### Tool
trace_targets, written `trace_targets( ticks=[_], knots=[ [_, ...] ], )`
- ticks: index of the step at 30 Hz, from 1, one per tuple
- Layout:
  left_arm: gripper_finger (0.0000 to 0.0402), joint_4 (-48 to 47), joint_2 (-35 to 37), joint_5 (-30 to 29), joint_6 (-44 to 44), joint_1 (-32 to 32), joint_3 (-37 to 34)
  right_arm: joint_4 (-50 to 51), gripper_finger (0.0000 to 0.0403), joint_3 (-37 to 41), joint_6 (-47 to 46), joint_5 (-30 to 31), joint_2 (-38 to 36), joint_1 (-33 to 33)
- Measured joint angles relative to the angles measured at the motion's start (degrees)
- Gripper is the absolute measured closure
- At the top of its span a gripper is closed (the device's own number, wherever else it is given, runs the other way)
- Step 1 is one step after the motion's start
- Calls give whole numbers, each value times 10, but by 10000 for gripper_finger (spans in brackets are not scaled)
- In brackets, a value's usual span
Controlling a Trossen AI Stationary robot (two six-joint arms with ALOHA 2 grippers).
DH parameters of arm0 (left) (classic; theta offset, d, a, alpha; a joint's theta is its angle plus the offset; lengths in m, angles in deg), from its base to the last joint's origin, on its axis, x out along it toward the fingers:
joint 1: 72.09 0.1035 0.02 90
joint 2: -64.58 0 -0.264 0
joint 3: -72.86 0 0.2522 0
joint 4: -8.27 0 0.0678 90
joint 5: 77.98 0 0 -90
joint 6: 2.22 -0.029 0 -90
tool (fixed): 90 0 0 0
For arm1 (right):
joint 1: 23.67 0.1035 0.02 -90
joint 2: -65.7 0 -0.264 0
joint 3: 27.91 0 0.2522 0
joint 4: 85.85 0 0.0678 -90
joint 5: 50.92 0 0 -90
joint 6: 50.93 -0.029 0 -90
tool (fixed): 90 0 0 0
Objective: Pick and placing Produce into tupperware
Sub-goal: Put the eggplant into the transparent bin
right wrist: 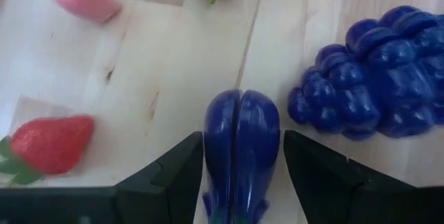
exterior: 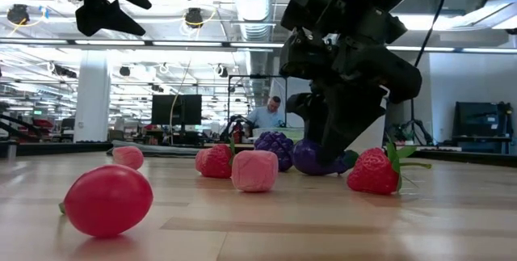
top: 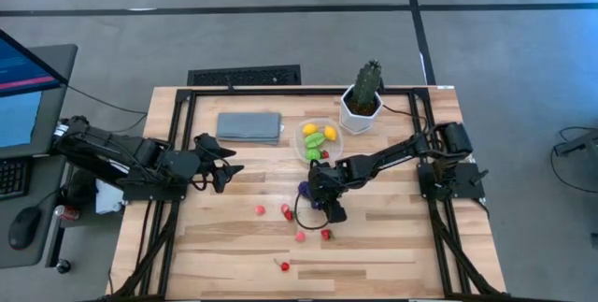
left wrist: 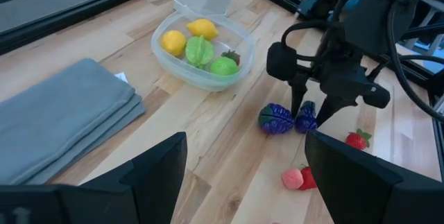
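My right gripper (top: pixel 322 205) reaches down to the table's middle, its fingers on either side of a purple toy eggplant (right wrist: pixel 241 148). Purple toy grapes (right wrist: pixel 374 85) lie on the wood right beside the eggplant. The round clear tupperware (top: pixel 320 140) stands just beyond, holding yellow and green toy produce and a small red piece. Several red and pink toy pieces, among them strawberries (top: pixel 326 235), lie scattered on the wood nearer the front edge. My left gripper (top: pixel 222 162) hangs open and empty above the table's left part. My right gripper has the purple eggplant's two long sides (right wrist: pixel 215 148) between its two fingers (right wrist: pixel 177 175), with a small gap showing. The fingers come from above, slanting down, and lie along the eggplant. The eggplant lies on the table (exterior: pixel 311 157).
A potted green cactus in a white pot (top: pixel 362 96) stands right of centre, close behind the tupperware. A folded grey-blue cloth (top: pixel 249 126) lies at the far left. A black frame (top: pixel 177 152) borders the table. A person (exterior: pixel 269 114) sits in the room beyond.
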Motion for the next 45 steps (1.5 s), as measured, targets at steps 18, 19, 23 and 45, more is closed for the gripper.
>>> trace_targets(
  ticks=[18, 19, 23, 45],
  knots=[
    [120, 0, 0, 1, 0, 0, 0, -27, 188, -2, -56, -24, 30, -7],
    [120, 0, 0, 1, 0, 0, 0, -27, 189, -2, -56, -24, 30, -7],
    [120, 0, 0, 1, 0, 0, 0, -28, 197, -2, -59, -24, 31, -7],
    [120, 0, 0, 0, 0, 0, 0, -28, 213, -2, -66, -24, 31, -7]
  ],
)
